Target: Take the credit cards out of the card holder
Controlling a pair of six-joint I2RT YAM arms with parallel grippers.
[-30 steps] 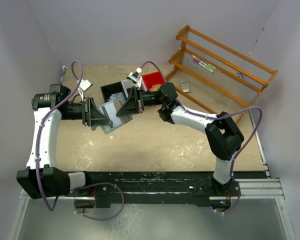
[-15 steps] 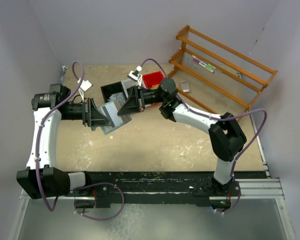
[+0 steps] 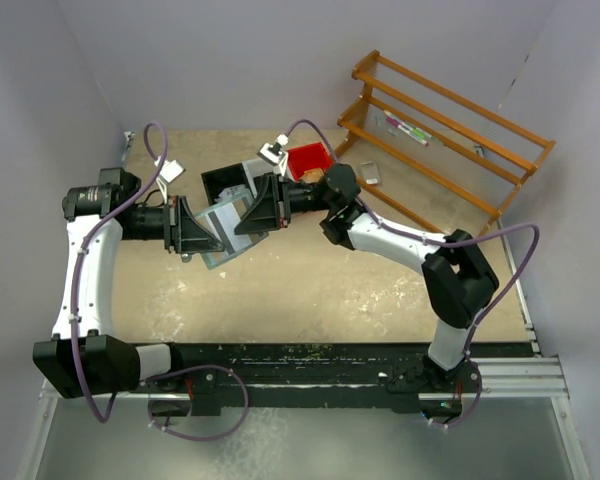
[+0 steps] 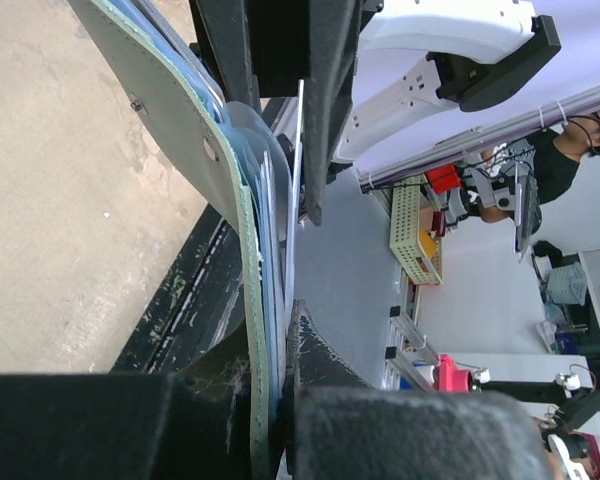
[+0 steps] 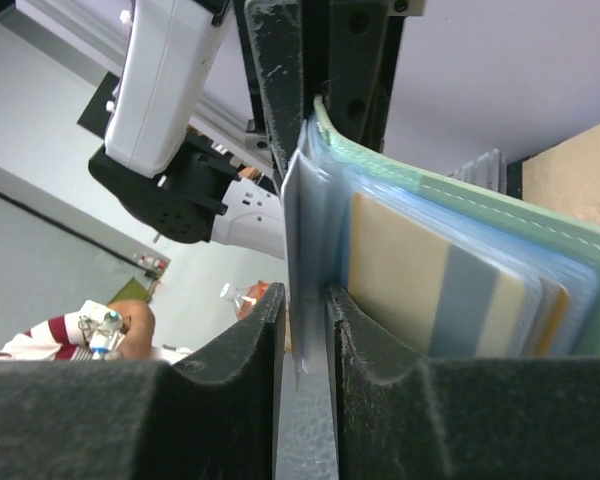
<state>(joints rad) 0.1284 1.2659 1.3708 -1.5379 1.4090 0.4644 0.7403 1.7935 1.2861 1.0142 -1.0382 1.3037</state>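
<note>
A robotics lab: walled test table [image 3: 280, 290], equipment-cluttered workbenches [image 4: 450, 195] beyond.

Pale credit card [image 5: 302, 200] stood edge-on between the right gripper [image 5: 305, 305] fingers, narrow gap, grip unclear. To its right the card holder [image 5: 460, 205] fanned out, mint cover outermost, tan-and-grey card [image 5: 420, 290] in a clear pocket. At top, the left gripper [image 5: 315, 100] clamped the holder's edge.

No text, label or number is readable anywhere.
</note>
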